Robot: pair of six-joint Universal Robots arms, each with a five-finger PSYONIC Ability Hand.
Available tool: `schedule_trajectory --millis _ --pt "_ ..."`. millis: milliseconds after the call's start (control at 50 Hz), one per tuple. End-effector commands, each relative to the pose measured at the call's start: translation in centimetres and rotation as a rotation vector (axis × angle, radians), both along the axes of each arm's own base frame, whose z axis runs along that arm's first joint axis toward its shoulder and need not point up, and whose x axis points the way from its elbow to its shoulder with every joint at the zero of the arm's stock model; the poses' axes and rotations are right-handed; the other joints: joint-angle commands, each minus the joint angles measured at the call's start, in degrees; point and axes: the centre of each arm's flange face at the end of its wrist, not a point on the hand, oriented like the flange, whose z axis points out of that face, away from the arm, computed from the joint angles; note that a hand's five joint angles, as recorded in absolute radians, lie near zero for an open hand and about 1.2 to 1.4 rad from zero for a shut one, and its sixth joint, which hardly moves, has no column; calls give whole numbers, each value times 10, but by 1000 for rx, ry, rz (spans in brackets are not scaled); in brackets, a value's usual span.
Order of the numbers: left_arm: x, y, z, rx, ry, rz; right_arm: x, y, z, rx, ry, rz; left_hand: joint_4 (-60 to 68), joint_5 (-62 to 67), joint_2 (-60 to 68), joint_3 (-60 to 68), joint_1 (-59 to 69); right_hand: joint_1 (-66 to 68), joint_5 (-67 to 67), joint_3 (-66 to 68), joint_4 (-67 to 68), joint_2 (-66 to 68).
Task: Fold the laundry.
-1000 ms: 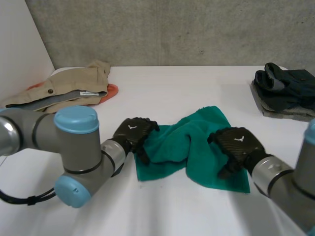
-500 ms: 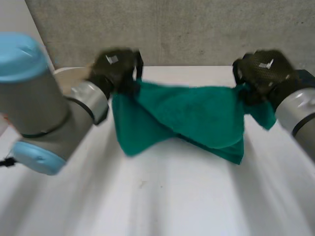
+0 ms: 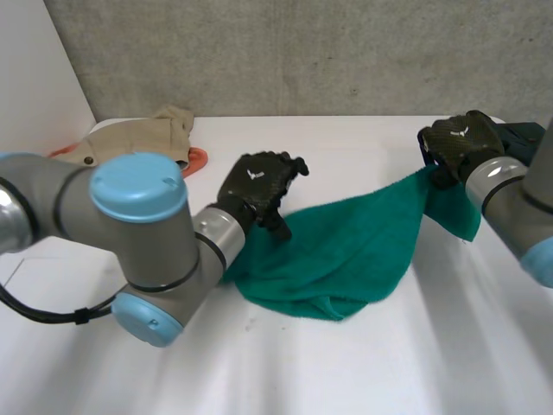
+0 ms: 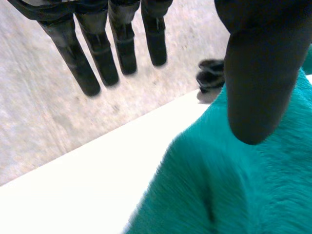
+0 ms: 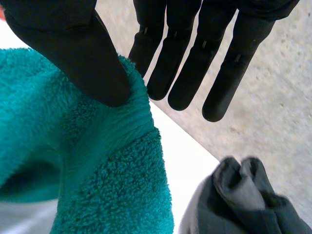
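My right hand (image 3: 458,143) has one corner of the green towel (image 3: 346,251) nipped between thumb and straight fingers. It holds that corner up off the white table (image 3: 346,372), near the stack of dark folded clothes (image 3: 529,138), so the towel slopes down to a rumpled heap on the table's middle. My left hand (image 3: 257,192) is at the towel's opposite edge, fingers straight and spread and thumb just above the cloth, gripping nothing, while a beige garment (image 3: 138,138) lies well apart at the far left.
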Motion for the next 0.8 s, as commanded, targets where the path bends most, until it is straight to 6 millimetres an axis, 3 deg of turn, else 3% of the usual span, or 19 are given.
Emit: schedule_trajectory --millis 20,100,160,260,420,500,560,700,800 --pt "0 -1 9 -20 15 9 -5 -22 -22 -87 96 -76 -117 -116 -119 -121 -85 155 141 119 114 125" --pt "20 -10 30 -48 34 67 -3 -17 -27 -75 106 -69 -129 -128 -130 -133 -97 155 141 119 114 125" --pt "40 -23 30 -35 24 124 -6 -15 -32 -52 106 -68 -127 -126 -129 -131 -96 155 141 119 114 125" --pt "79 -29 2 90 -55 218 -8 -3 -35 -34 107 -52 -112 -111 -114 -116 -80 155 141 119 114 125" --pt "106 -36 -30 214 -104 292 -7 18 -32 -21 106 19 -36 -35 -38 -40 -5 155 141 119 114 125" --pt "108 -39 -59 289 -141 301 -7 21 -33 -12 107 23 -18 -17 -19 -22 14 155 141 119 114 125" --pt "107 -42 -69 311 -144 290 -8 22 -34 -11 108 20 18 18 16 13 49 155 141 119 114 125" --pt "99 -45 -69 322 -105 229 -8 23 -35 -4 108 21 174 175 172 170 205 155 141 119 114 125" --pt "90 -49 -76 356 -71 203 -10 27 -41 25 119 18 196 197 194 192 227 155 141 119 114 125"
